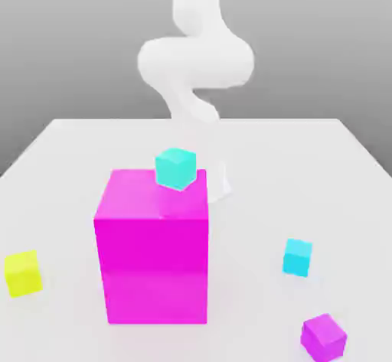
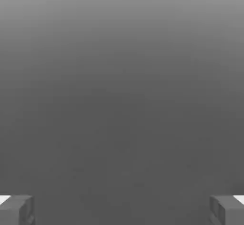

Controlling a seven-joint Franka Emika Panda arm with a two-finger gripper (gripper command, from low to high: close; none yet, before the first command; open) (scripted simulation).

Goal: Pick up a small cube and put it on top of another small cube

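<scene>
The small sky-cyan cube rests on the white table, on the exterior view's right. A greener teal small cube sits at the back edge of the big magenta block's top. The white arm rises behind the block, well above the table. In the hand view my gripper is open: its two grey fingertips stand far apart, with nothing between them and plain grey ahead.
A small yellow cube lies at the exterior view's left, near the front. At the front right lies a small magenta cube. The big magenta block stands tall in the middle of the table.
</scene>
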